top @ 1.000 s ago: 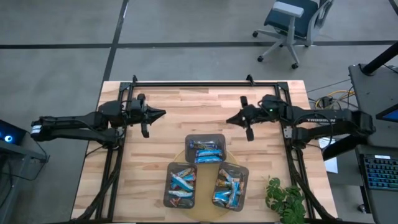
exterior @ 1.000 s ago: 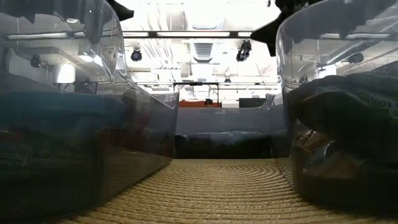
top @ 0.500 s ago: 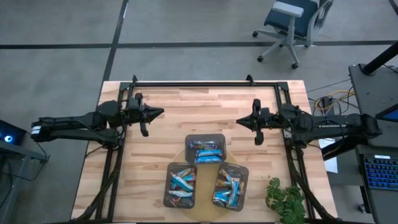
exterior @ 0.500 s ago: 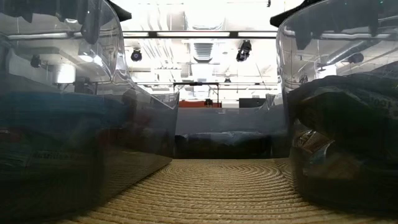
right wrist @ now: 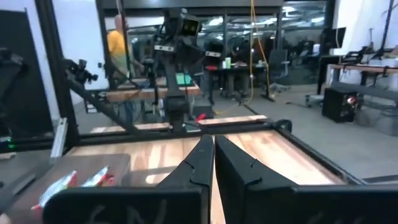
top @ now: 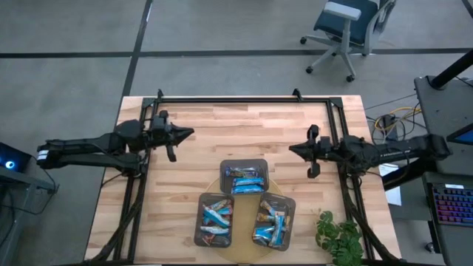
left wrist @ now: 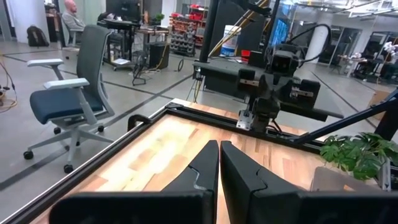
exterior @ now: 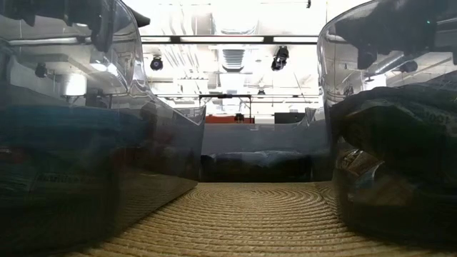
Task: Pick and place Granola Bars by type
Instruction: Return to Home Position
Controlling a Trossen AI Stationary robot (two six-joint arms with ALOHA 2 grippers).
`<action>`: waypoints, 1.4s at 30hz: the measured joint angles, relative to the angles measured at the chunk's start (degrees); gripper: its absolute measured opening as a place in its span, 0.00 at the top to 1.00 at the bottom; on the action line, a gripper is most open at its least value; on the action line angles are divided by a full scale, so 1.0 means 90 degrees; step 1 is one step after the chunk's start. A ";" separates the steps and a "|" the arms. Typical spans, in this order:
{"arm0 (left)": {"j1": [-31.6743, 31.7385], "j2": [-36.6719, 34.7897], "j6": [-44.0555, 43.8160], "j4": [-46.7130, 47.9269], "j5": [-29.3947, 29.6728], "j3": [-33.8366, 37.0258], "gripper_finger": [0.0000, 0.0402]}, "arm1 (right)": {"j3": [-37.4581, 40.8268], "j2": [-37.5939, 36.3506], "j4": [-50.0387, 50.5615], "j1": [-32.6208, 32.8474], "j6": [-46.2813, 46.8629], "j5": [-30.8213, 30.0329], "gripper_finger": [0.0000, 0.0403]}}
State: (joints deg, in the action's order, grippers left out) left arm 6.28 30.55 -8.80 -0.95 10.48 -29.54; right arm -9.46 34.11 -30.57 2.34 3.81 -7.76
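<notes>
Granola Bars (top: 244, 181) in three trays (top: 224, 176), print illegible

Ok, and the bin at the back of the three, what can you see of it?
The back bin is a dark, see-through plastic tray, rectangular with rounded corners, open-topped, flat on the wooden table with its near side over the round woven mat. A few blue-wrapped granola bars lie crosswise inside. In front sit the left bin and the right bin, close by; contact cannot be told.
</notes>
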 joint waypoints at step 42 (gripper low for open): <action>-0.0015 -0.2318 -0.1068 -0.1081 -0.0394 0.2290 1.00 | 0.0024 -0.3452 0.4047 -0.0001 0.0369 -0.0135 0.98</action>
State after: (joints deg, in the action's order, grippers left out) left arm 6.15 9.69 -18.41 -10.68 6.93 -8.93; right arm -9.24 3.04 5.85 2.33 7.13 -8.97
